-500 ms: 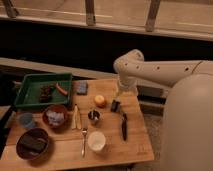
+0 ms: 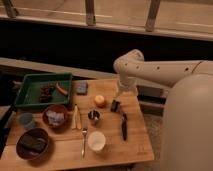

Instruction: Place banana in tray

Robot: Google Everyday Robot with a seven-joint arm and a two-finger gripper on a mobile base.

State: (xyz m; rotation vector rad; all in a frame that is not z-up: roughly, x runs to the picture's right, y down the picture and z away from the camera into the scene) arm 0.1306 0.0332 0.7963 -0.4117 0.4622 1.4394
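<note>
- A slim, pale cream-yellow banana lay on the light wooden surface, outside the large rectangular dark-green plastic tray, at the tray's 4 o'clock.
- The banana lay just beside a round brown bowl, at the bowl's 3 o'clock. A silver fork lay near the banana's 5 o'clock.
- The pale claw on the white robot arm hung near a round orange fruit, at its 3 o'clock, apart from the banana. Whether the claw was apart or together could not be told.
</note>
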